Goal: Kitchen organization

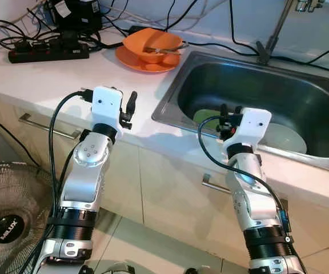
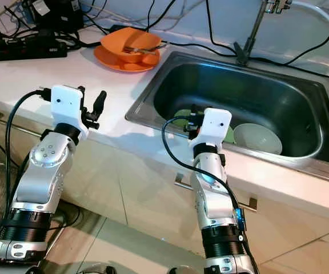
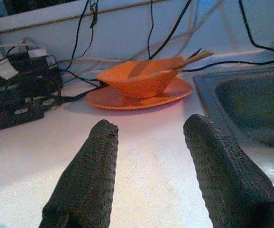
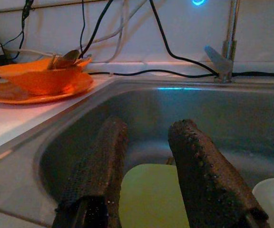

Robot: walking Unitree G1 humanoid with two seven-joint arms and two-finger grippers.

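An orange bowl (image 1: pixel 152 44) with a spoon in it sits on an orange plate (image 1: pixel 131 60) on the white counter, left of the steel sink (image 1: pixel 170 97). Inside the sink lie a green dish (image 2: pixel 180 117) and a white bowl (image 2: pixel 258 138). My left gripper (image 1: pixel 131 107) hovers open over the counter's front part, pointing toward the orange bowl (image 3: pixel 139 78), well short of it. My right gripper (image 1: pixel 228 117) is open at the sink's front rim, above the green dish (image 4: pixel 149 194). Nothing is between either pair of fingers.
A black power strip (image 1: pixel 47 52) and tangled cables (image 1: pixel 90 25) crowd the counter's back left. A faucet (image 1: pixel 273 34) rises behind the sink. Cabinet handles (image 1: pixel 47 127) run below the counter. A floor fan (image 1: pixel 7 220) stands at lower left.
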